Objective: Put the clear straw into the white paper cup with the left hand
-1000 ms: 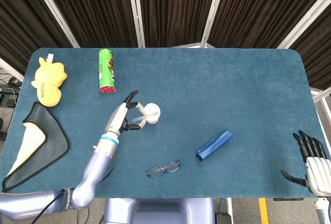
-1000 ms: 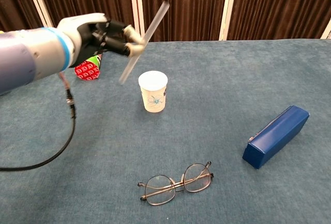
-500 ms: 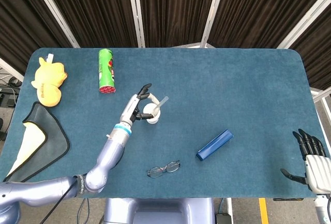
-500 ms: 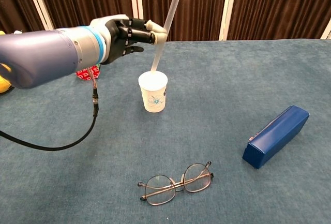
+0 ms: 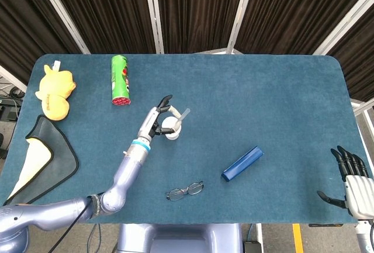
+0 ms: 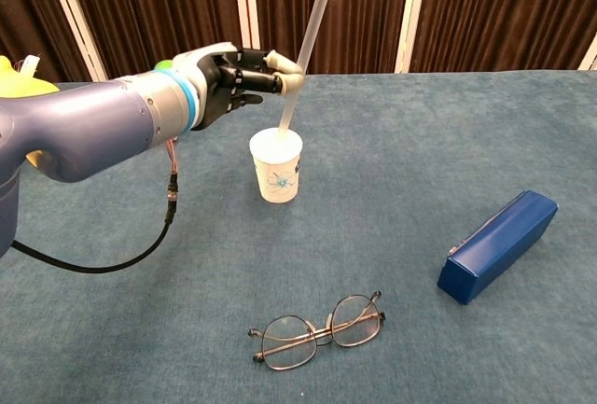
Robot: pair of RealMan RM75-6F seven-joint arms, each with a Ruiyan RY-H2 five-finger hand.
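Straw (image 6: 303, 59) tip inside cup (image 6: 276, 165)

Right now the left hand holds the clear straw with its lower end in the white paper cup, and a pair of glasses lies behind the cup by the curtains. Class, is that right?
Not quite. The glasses lie in front of the white paper cup, toward the table's near edge, as the chest view shows. The left hand does hold the clear straw, lower end in the cup.

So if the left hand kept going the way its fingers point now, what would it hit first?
Apart from the clear straw that the left hand already pinches, probably nothing: its fingers point rightward above the white paper cup, and the way looks free, though depth is unclear.
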